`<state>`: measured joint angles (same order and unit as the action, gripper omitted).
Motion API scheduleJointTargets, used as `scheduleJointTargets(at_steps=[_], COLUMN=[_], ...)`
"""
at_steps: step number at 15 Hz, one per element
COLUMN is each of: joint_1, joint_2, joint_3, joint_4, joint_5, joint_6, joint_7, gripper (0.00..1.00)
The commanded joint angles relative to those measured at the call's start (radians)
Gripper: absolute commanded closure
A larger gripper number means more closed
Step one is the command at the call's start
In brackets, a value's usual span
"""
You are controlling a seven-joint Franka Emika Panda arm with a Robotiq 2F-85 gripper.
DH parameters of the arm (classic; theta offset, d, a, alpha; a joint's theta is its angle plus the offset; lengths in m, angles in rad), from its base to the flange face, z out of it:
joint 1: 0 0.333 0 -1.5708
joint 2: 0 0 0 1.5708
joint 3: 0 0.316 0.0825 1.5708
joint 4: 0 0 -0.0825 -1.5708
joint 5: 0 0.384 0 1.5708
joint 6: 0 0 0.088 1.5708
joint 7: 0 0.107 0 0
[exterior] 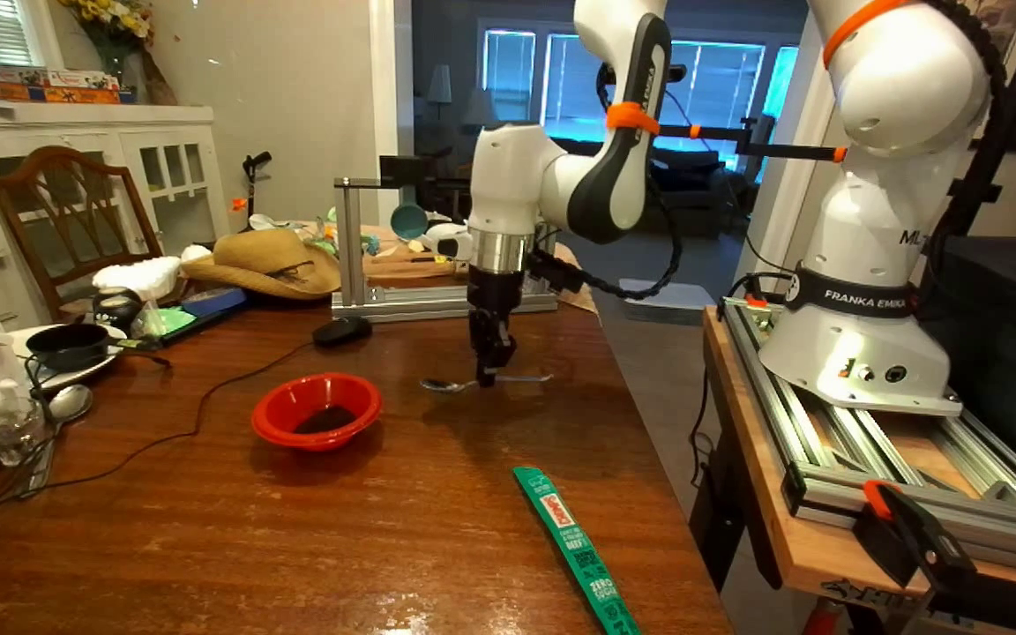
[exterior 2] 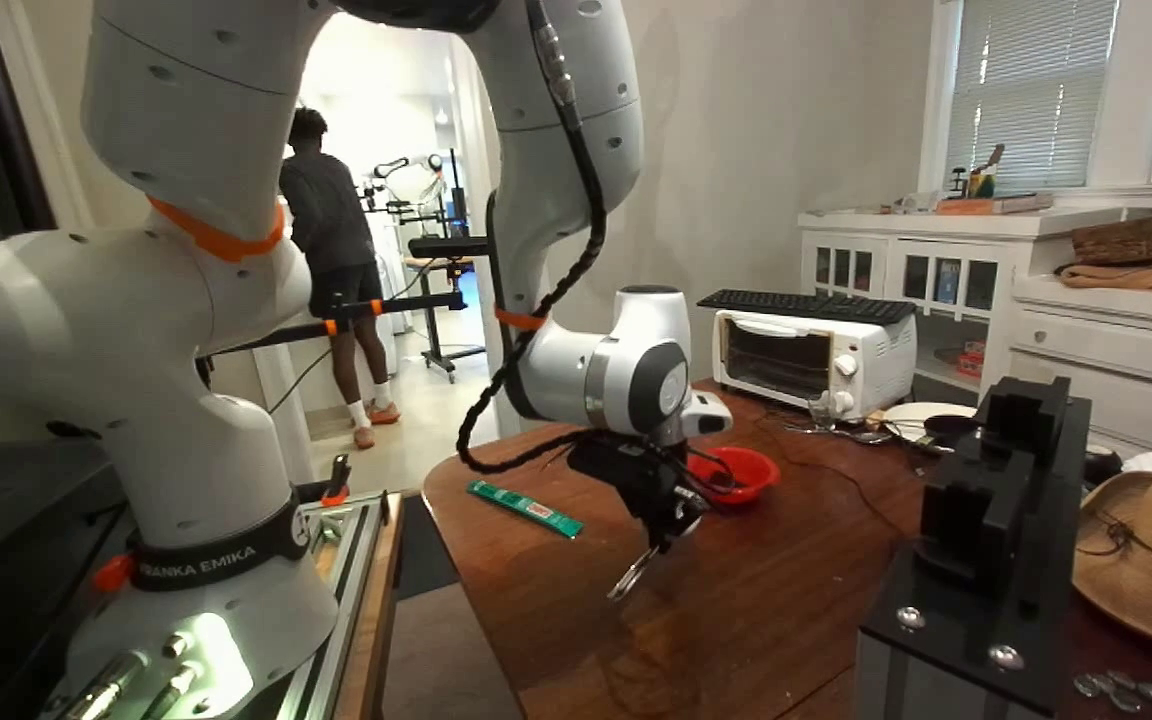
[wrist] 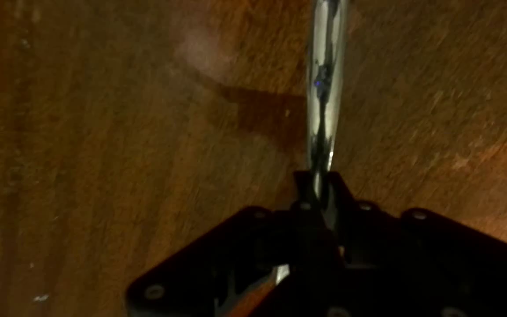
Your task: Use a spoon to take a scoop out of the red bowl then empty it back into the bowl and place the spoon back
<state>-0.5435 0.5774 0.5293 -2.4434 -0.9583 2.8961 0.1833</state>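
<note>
Wrist view: spoon (wrist: 325,83) in claw (wrist: 318,185).

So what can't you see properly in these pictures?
Spoon, wrist view: top edge cuts off one end; pincer covers another part.
Green strip, in an exterior view: bottom edge cuts off one end.
Dark patch in the red bowl, in an exterior view: too murky to name.
Person, in an exterior view: face turned away.
</note>
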Motion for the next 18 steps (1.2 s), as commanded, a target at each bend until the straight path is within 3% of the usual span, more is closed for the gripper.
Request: scheduleJointTargets(at_steps=[1,4,5,10,14,18], joint_1=[-0.148,-0.194,-0.049,0.170,0.279,0.368], joint_2=[-0.086,-0.093,-0.164,-0.143,-0.106,-0.076], joint_3=[0.190,0.240,0.101,-0.152,-0.263,-0.348], joint_4=[0.050,0.139,0.142,0.207,0.221,0.219], joint_5=[0.215,0.281,0.438,0.684,0.778,0.770], joint_6=[-0.193,-0.269,-0.226,-0.192,-0.183,-0.133], joint_7=[-0.169,-0.237,-0.338,-0.531,-0.603,-0.568], gripper=[0.97,0.97,0.97,0.97,0.97,0.97])
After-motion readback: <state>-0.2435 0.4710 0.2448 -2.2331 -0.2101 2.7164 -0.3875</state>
